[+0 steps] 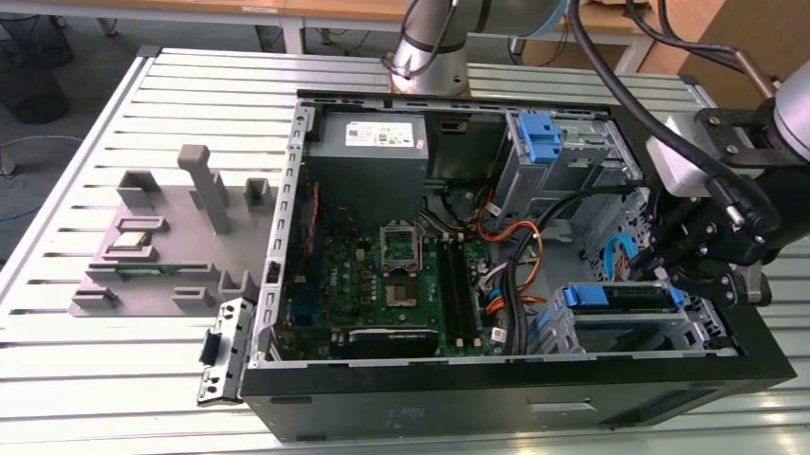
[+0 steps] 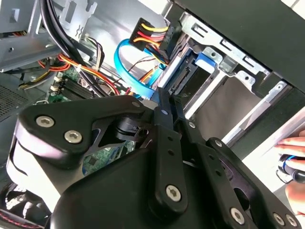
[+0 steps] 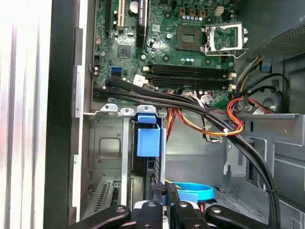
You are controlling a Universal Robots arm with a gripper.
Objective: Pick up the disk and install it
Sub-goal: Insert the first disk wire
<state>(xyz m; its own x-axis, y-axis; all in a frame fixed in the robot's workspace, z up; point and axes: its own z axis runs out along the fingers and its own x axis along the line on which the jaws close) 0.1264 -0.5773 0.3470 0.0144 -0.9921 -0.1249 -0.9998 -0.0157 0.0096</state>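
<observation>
With the disk, a flat silver drive in its blue plastic bracket, seated in the case's corner bay, the gripper is there, jaws nearly closed; installation looks nearly finished.

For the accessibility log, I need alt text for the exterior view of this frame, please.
A black robot gripper hangs over the drive cage at the exterior view's right of an open computer case, just above the disk in its blue bracket. The green motherboard lies exposed inside, and a grey parts fixture stands on the slatted table.
</observation>
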